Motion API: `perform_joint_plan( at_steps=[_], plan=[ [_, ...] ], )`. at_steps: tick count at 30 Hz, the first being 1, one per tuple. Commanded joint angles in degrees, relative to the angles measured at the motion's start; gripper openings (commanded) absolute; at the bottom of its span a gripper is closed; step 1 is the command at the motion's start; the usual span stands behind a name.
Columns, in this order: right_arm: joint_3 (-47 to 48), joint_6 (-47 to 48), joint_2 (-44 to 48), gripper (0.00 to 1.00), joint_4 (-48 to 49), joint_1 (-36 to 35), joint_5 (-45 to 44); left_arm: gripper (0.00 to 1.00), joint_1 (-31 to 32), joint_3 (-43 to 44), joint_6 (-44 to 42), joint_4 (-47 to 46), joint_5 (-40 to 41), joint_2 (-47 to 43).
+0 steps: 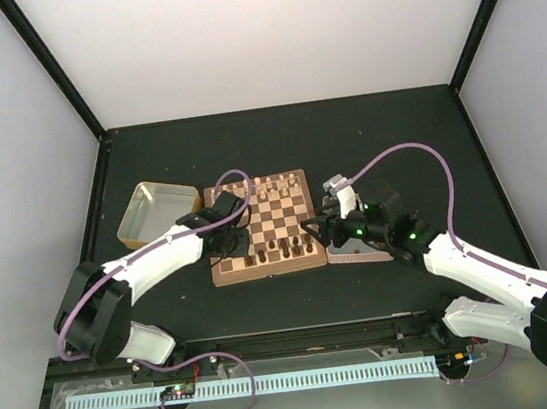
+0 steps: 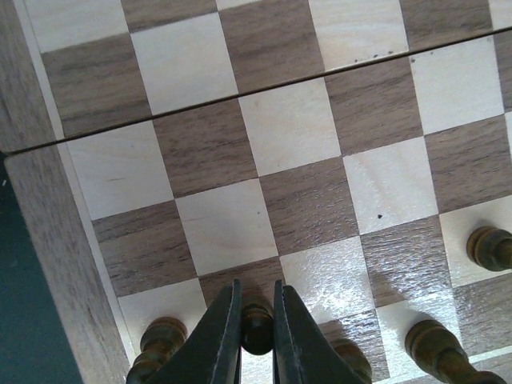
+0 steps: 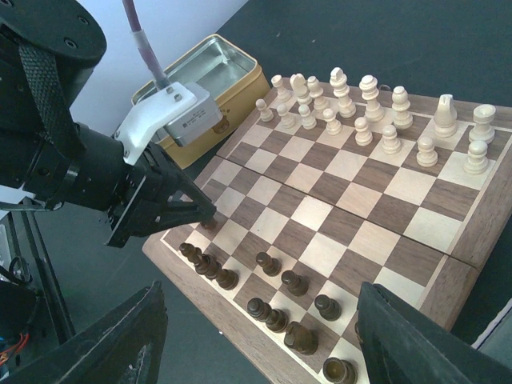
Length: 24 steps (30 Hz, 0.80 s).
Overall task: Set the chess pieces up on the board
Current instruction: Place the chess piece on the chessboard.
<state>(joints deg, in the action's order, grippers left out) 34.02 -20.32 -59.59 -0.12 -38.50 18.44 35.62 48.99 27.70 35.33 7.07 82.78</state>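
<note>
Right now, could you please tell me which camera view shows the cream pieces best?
The right wrist view: the cream pieces stand in two rows along the board's far edge. The top external view shows them tiny; the left wrist view shows none.

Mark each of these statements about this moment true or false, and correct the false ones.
1. The left gripper is shut on a dark chess piece. True.
2. The right gripper holds a cream piece. False: its jaws stand open with nothing between them.
3. The cream pieces stand along the side of the board farthest from the arms' bases. True.
4. The gold tin lies to the right of the board. False: it lies to the board's left.
5. The dark pieces all lie off the board. False: the ones in view stand on its near rows.
</note>
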Motion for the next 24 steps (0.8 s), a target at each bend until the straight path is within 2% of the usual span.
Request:
perform_joint_plan(
  at_steps=[1, 7, 19, 22, 24],
  plan=[
    [0.4, -0.4, -0.3, 0.66, -0.1, -0.2, -1.0, 0.04, -0.3, -1.0, 0.0, -3.3, -1.2, 0.7],
    [0.7, -0.4, -0.5, 0.66, -0.4, -0.1, -1.3, 0.07, -0.4, -1.6, 0.5, -2.5, -0.9, 0.7],
    [1.2, -1.2, -0.8, 0.66, -0.5, -0.1, -2.0, 0.23, -0.3, -0.5, 0.4, -0.3, -0.5, -1.5],
    [1.4, -2.7, -0.2, 0.66, -0.9, -0.2, -4.9, 0.25, -0.3, 0.8, 0.1, 0.6, 0.1, -2.5],
    [1.3, -5.1, 0.6, 0.66, -1.6, -0.1, -10.4, 0.26, -0.3, 1.8, 0.0, 1.2, 0.6, -3.5]
  ],
)
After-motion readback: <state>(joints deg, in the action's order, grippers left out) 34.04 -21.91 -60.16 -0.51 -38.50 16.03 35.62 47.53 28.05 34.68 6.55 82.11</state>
